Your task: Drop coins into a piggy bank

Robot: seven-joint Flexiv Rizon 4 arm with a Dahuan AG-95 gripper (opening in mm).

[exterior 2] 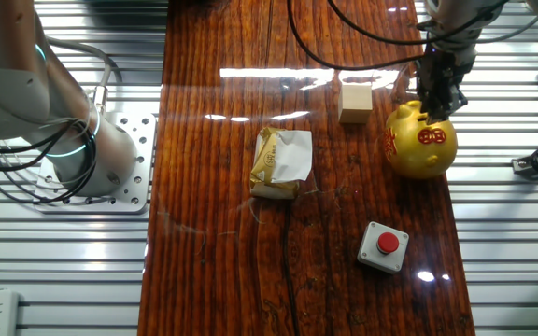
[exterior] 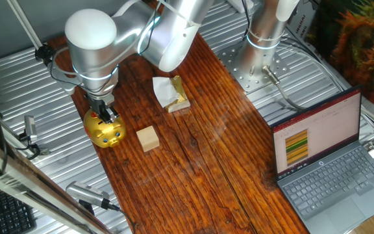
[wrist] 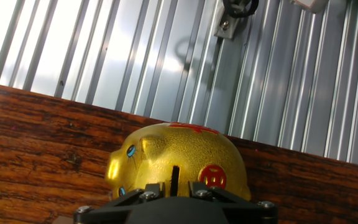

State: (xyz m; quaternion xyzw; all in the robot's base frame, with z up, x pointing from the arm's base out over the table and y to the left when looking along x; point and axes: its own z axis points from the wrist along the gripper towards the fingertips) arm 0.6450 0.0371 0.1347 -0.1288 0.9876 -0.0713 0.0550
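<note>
The table (exterior 2: 222, 233), a dark red-brown wooden top, is running lengthwise between ribbed metal decking on both sides. The silver arm (exterior: 93, 39) is reaching down over one long edge of it, and its bulk is blocking part of the wood behind it in one fixed view. A laptop (exterior: 326, 162) is sitting open off the far corner, its front cut off by the frame.

The gold piggy bank (exterior 2: 420, 142) is standing right at the table's edge, with ribbed metal just beyond it and open wood on its inner side. A pale wooden cube (exterior 2: 355, 101) is lying near it, apart from it. A gold packet with white paper (exterior 2: 280, 161) is resting well apart, near the middle of the wood. A red button on a grey box (exterior 2: 384, 246) is sitting toward the same edge, further along.

The gripper (exterior 2: 434, 98) is hanging directly over the pig's back, the fingers (wrist: 151, 190) close together above the slot (wrist: 174, 177) with a clear gap between them. No coin can be seen pinched there; the pig's gold shows through the gap.
</note>
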